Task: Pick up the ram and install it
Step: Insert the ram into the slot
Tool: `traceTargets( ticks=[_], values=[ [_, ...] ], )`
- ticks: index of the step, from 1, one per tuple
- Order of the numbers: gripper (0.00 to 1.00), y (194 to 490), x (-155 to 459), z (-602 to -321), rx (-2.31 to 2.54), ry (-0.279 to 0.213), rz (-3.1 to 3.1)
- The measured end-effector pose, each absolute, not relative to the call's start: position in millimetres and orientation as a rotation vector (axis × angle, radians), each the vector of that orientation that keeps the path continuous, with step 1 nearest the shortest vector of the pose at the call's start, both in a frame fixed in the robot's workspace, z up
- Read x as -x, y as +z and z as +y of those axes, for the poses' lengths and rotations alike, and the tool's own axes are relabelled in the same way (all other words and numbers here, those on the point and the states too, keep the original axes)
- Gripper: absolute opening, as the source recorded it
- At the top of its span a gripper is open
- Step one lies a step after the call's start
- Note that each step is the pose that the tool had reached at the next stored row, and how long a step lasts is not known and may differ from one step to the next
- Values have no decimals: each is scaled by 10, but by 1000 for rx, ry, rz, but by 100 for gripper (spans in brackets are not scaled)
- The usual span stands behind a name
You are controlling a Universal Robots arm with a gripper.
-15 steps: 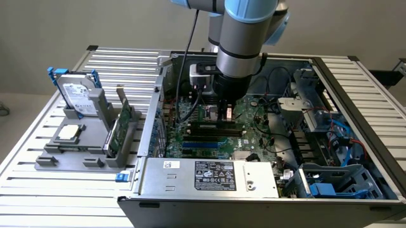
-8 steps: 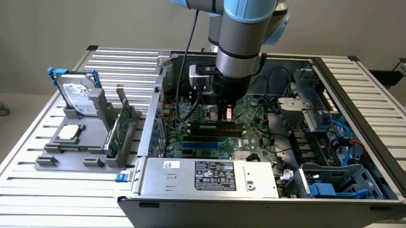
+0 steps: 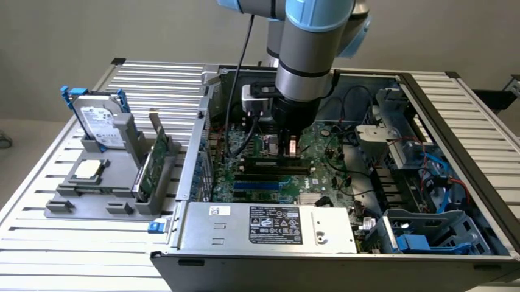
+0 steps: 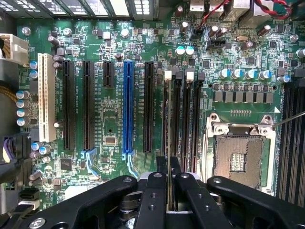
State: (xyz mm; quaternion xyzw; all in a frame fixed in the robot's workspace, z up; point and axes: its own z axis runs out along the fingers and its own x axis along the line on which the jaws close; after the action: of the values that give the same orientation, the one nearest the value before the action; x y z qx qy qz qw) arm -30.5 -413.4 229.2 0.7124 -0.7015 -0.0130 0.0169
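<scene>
The arm (image 3: 305, 55) is running off the exterior view's top edge and is covering part of the motherboard (image 3: 325, 176) beneath it. In the wrist view the ram (image 4: 167, 124) is showing edge-on, its chips hidden, and the jaws' black linkage is being cut off by the edge.

Open room around the fingers (image 4: 151, 198); low memory slots (image 4: 186, 119), CPU socket (image 4: 238, 155) beside.

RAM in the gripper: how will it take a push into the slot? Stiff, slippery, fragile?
Likely stiff along its edge: the ram looks like a thin flat board, straight past the gripper. Probably light, being so thin. Gripped at one narrow spot, it may pivot or slip if pressed off-line with the memory slots.
</scene>
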Motion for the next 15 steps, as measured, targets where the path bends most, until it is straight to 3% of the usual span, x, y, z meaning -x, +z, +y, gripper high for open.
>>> traceTargets(
  ticks=[15],
  values=[
    [14, 2253, 305, -4131, -2221, -35, -2172]
  ],
)
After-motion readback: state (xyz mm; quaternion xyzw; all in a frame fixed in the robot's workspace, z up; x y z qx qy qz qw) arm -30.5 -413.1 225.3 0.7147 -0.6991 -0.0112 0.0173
